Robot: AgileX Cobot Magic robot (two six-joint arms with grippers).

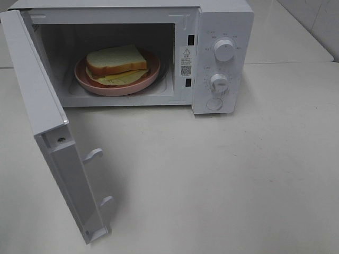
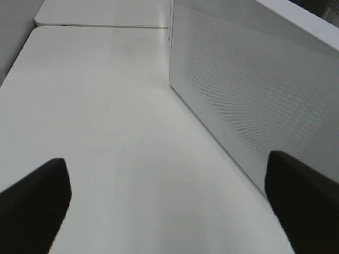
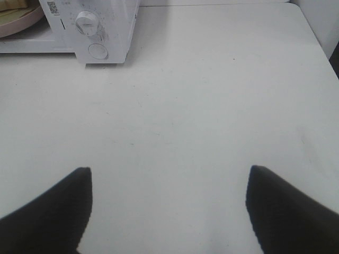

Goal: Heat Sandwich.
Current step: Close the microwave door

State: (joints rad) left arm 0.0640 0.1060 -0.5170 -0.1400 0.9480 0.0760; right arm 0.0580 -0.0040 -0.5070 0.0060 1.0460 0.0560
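Ops: Grippers first. What do we have, near end out?

Dev: We see the left gripper (image 2: 166,172) released, jaws spread wide with nothing between them and touching nothing. Bare table (image 2: 100,106) lies under it, and the microwave door (image 2: 254,90) stands close by one finger. The right gripper (image 3: 169,180) is just as wide and just as empty, over open table.

Ops: And the sandwich relative to them?

Dev: We put the sandwich (image 1: 117,60) well apart from both. It lies on the pink plate (image 1: 89,80) inside the microwave (image 1: 225,21), which has its door swung open on the left side. From our right wrist only the plate's edge shows, far off past the control knobs (image 3: 86,22).
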